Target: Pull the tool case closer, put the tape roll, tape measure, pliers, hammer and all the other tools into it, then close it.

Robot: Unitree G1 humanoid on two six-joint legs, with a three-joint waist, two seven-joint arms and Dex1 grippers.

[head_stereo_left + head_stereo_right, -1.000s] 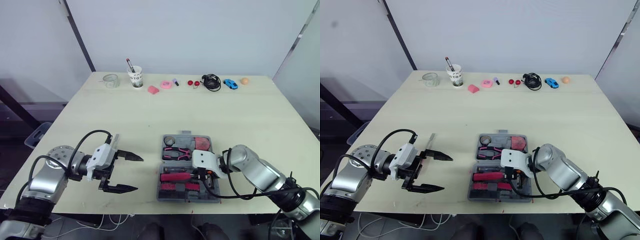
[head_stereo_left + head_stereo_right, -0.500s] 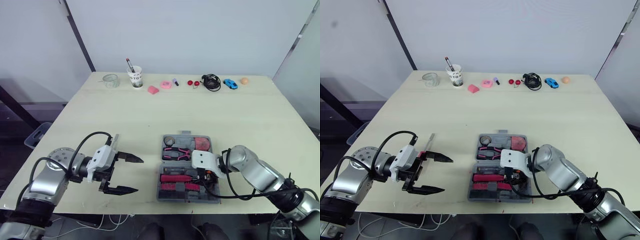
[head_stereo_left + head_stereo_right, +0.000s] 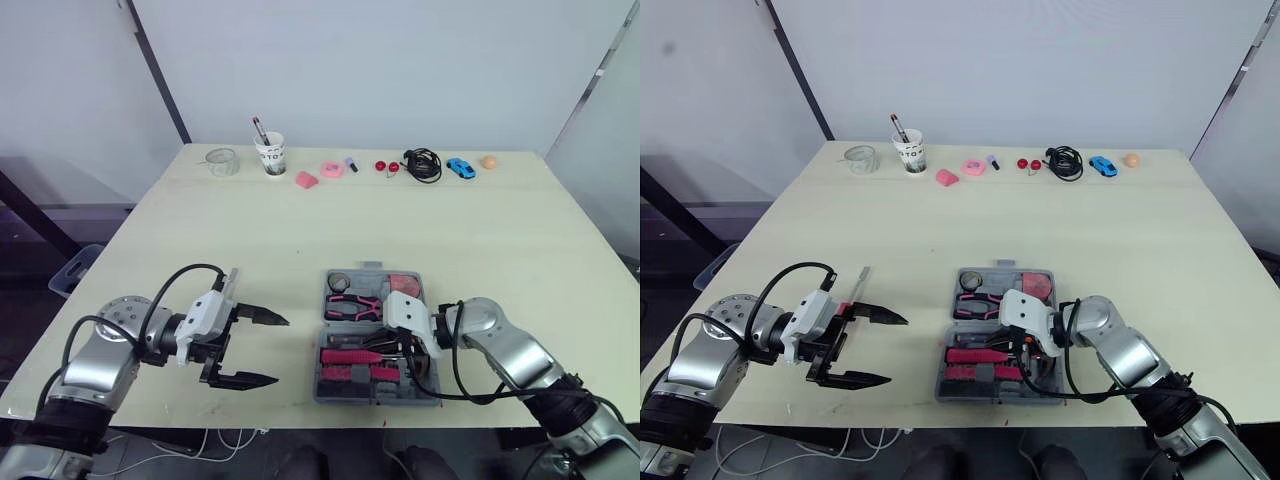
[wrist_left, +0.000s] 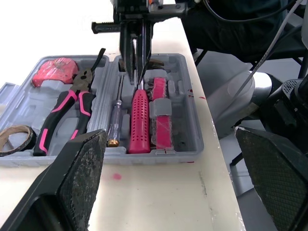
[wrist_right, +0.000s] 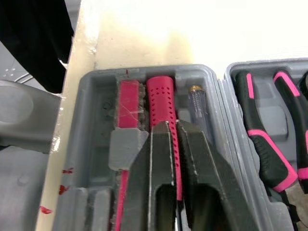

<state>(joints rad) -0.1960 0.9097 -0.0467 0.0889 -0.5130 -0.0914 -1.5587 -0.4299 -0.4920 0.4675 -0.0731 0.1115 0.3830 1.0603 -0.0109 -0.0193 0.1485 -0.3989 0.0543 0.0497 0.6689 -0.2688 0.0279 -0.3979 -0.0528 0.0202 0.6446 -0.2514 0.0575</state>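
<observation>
case (image 4: 185,120), lying open and flat on the table (image 3: 200,240), close to the near edge and right of centre. in its near half we find, going back from the edge, a pink bit block (image 4: 161,120), the hammer (image 4: 139,122) and a screwdriver (image 4: 114,130) with a clear handle, each in its own slot. the right gripper (image 5: 173,126) reaches down into this half. its fingers (image 5: 155,163) are drawn in to a narrow gap, one on each side of the hammer's pink grip and against it, so we read it as closed on the hammer while the hammer lies in its slot. level with the case, to its left and apart from it, the left gripper (image 3: 280,350) hangs over bare table with its two fingers spread wide and nothing between them. in the far half of the case we see the pliers (image 3: 352,305), with pink and black handles, just past the fold. the tape roll (image 3: 338,280) is in the far left corner and the reddish tape measure (image 3: 405,287) in the far right corner. well beyond, along the far edge of the table, we note from left to right a glass (image 3: 220,160), a cup (image 3: 270,153) holding a pen (image 3: 258,127), some small pink and red items (image 3: 306,179), a coiled black cable (image 3: 422,163), a blue toy car (image 3: 460,167) and an orange ball (image 3: 489,161).
</observation>
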